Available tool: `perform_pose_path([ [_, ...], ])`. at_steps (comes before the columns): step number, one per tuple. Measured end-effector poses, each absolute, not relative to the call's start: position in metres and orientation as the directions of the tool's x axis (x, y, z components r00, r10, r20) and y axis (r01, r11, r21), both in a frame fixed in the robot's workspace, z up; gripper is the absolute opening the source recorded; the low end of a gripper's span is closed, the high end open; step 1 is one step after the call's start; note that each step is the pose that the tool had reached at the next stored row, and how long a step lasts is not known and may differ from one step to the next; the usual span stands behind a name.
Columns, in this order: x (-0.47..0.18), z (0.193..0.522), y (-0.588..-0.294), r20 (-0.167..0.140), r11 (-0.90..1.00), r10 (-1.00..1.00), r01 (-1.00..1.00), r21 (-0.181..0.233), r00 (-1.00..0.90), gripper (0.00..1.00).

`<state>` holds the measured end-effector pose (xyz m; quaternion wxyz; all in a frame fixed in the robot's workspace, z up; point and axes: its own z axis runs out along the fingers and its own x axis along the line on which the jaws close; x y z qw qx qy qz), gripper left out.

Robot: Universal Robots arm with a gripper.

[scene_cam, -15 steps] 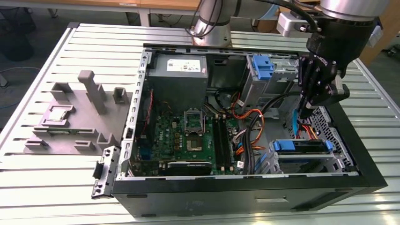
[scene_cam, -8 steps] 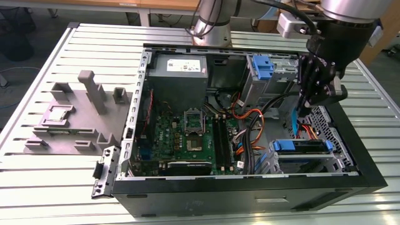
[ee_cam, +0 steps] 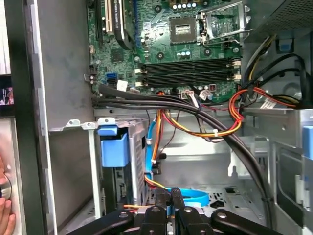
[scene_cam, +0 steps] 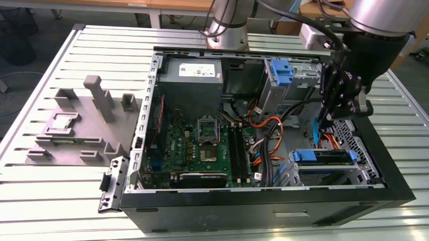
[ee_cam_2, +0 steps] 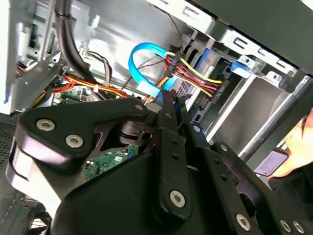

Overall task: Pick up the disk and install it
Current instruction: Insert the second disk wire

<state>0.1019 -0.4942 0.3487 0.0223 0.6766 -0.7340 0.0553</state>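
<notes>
One disk (scene_cam: 323, 156) sat in the drive cage (scene_cam: 335, 173) at the exterior view's lower right corner of the open computer case (scene_cam: 268, 206). Its blue bracket faced up and out of the cage. In the first wrist view the same bracket showed as a blue tab at the mouth of the cage, with a silver drive body just behind it. By the look of it, the disk was already off the table and slid into its bay. Whether it was pushed fully home and latched could not be told.

The gripper (scene_cam: 326, 122) hung inside the case just above that cage, apart from the disk. In both wrist views its fingers (ee_cam: 161, 203) stood close together with no disk between them. A looped blue data cable (ee_cam: 190, 195) lay right at the fingertips. Whether the fingers nipped it or only stood in front of it was not clear. Orange, red and yellow power leads (ee_cam: 234, 110) ran loose past the cage, so the cabling, if it belonged to the job, looked unfinished.

Further out, the motherboard (scene_cam: 201, 145) filled the middle of the case. A second blue bracket (scene_cam: 282, 70) sat in the upper bay. A grey fixture (scene_cam: 80, 125) stood on the slatted table (scene_cam: 40, 211) at the exterior view's left, well apart from the case. A person's hand (ee_cam_2: 299, 139) showed at the edge of the second wrist view.
</notes>
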Motion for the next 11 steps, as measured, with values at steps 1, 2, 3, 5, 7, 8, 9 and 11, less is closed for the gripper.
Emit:
perform_pose_path([
  [1,0.102,0.348,-0.496,0.103,0.079,-0.991,-0.996,-0.051,-0.083,0.16],
  [2,0.102,0.348,-0.499,0.098,0.079,-0.992,-0.996,-0.051,-0.084,0.16],
  [3,0.101,0.347,-0.501,0.092,0.079,-0.992,-0.996,-0.051,-0.084,0.16],
  [5,0.101,0.347,-0.503,0.067,0.081,-0.994,-0.995,-0.05,-0.084,0.16],
  [7,0.101,0.347,-0.505,0.04,0.082,-0.996,-0.995,-0.05,-0.084,0.16],
  [8,0.101,0.347,-0.505,0.039,0.081,-0.996,-0.995,-0.054,-0.083,0.16],
  [9,0.1,0.347,-0.506,0.039,0.079,-0.996,-0.995,-0.058,-0.082,0.16],
  [11,0.1,0.346,-0.507,0.038,0.074,-0.996,-0.995,-0.066,-0.077,0.16],
])
